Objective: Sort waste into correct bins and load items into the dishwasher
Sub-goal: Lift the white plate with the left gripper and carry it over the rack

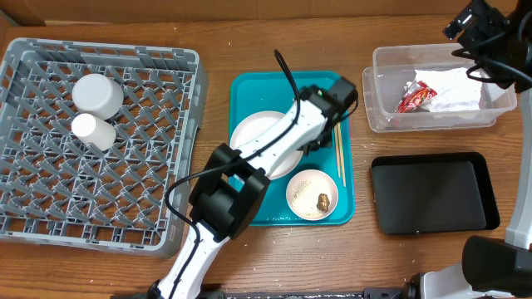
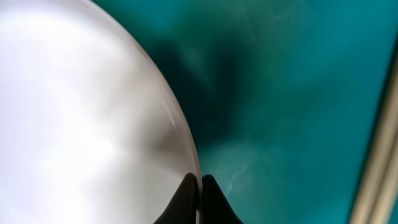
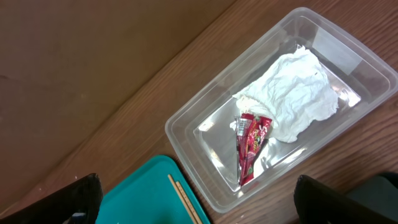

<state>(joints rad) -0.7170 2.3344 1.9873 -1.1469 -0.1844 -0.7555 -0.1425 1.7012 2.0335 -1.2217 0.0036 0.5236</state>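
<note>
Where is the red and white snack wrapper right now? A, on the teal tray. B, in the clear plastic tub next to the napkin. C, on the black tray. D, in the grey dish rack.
B: the right wrist view shows the snack wrapper lying inside the clear tub, against the crumpled white napkin.

Right below me was a flat teal tray (image 1: 249,91), parked mid-table on the wood-grain tabletop (image 1: 332,257). A plain brown board (image 3: 74,62) stood along the table's far edge.
</note>
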